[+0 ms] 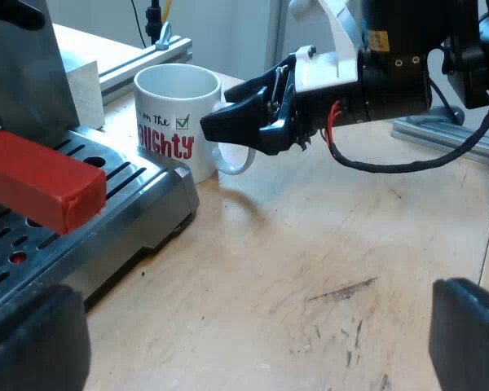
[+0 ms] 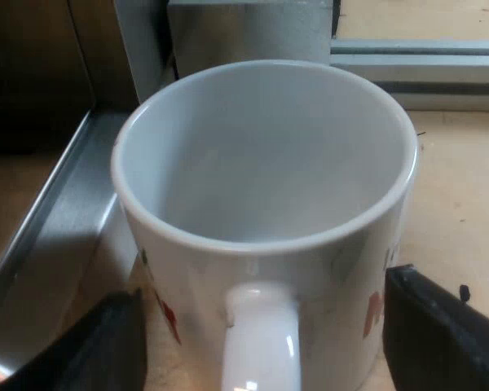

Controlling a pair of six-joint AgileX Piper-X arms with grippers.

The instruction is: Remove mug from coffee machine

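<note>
— Beside the mug (image 1: 175, 122), on the machine's side, what have we got?
— That's the red end of the holder's handle (image 1: 41, 183), poking out over the slotted drip tray (image 1: 90, 159) of the espresso machine (image 1: 159, 208). The tray's corner sits just beside the mug's base.
— So where's the mug itself?
— Upright on the wooden table (image 1: 310, 269), off the tray, right by that corner. Touching the metal or not, I cannot tell. It's white, red lettering and a green tick box on its wall, and it's empty.
— And on the mug's far side from the machine?
— There's the right gripper (image 2: 265, 326), right at the mug's handle (image 2: 261, 346). Its 2 black fingers are spread wide, 1 on each side, both clear of the handle. Released, gripping nothing.
— The other arm?
— Now the left gripper (image 1: 248, 326) hangs low over bare table, well apart from the mug and facing it. Its 2 fingers are parted wide, just wood between them. Released as well.
— Anything beyond the mug?
— Yes, a metal rail (image 1: 147, 57) lies on the table just behind the mug, seen from the left gripper's side.
</note>
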